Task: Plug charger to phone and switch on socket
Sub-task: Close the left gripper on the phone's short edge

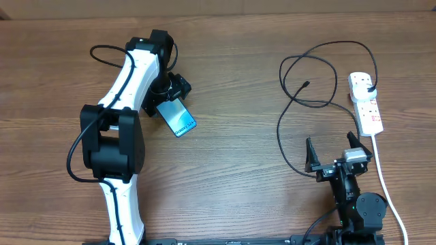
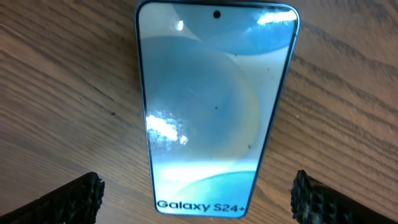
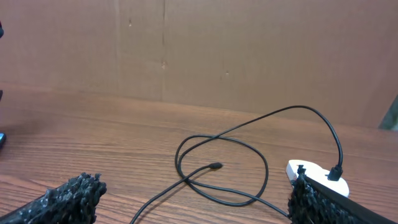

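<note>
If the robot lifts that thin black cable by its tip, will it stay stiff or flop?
Probably floppy: the charger lies in loose, crossing loops. It would likely drag, not lift whole, since its far end seems plugged into the socket.

A robotics lab or test bench, it seems: the white-and-black left arm point(image 1: 129, 75) and the dark right arm point(image 1: 351, 197) stand at the edge of a wood-grain counter point(image 1: 238, 136), backed by a plain brown board point(image 3: 217, 50) (cardboard, perhaps).
</note>
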`<action>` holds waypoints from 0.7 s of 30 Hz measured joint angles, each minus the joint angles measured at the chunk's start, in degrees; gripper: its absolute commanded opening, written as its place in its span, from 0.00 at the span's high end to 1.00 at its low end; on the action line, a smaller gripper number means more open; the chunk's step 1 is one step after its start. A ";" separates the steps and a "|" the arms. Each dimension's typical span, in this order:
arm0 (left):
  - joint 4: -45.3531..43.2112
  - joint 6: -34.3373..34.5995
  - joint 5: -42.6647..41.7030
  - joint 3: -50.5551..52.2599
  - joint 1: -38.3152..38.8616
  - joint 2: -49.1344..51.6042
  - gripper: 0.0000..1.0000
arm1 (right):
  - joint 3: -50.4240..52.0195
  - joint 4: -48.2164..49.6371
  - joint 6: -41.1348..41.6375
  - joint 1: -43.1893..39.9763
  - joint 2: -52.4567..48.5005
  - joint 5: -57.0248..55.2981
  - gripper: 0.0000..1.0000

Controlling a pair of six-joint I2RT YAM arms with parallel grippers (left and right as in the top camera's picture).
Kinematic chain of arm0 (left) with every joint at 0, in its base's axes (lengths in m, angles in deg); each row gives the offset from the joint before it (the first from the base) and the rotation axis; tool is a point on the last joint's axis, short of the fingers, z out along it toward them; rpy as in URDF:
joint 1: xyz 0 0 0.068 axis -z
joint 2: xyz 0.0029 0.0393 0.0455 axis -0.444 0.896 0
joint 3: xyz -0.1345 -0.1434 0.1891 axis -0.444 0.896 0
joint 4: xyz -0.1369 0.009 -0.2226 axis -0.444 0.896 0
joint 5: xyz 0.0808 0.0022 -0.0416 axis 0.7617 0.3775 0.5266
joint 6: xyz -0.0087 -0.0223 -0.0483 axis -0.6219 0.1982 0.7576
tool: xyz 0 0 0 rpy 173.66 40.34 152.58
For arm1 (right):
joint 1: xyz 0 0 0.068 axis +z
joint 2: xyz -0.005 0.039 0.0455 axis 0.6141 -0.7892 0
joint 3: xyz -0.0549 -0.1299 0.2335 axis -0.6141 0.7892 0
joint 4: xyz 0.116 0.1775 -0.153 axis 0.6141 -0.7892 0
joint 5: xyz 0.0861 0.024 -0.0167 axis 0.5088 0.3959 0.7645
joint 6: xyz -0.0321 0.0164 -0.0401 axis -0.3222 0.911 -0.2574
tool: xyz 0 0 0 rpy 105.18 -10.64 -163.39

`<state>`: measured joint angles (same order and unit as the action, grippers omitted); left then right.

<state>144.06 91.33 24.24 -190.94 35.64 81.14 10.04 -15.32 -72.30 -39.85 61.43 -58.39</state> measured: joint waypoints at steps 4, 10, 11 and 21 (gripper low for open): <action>-1.53 0.00 0.48 1.51 0.07 0.00 0.00 | 0.00 0.02 -0.04 0.00 0.00 -0.02 0.00; -3.23 0.02 0.66 2.19 0.31 0.00 0.00 | 0.00 0.02 -0.07 0.00 0.00 0.00 0.00; -3.41 0.00 0.70 2.25 0.37 0.00 0.00 | 0.00 0.02 -0.04 0.00 0.00 0.00 0.00; -8.22 0.63 0.42 8.50 0.48 -0.02 0.00 | 0.00 0.02 -0.04 0.02 0.00 0.00 0.00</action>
<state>135.84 91.97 24.65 -182.43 36.12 81.12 10.04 -15.30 -72.34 -39.82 61.43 -58.39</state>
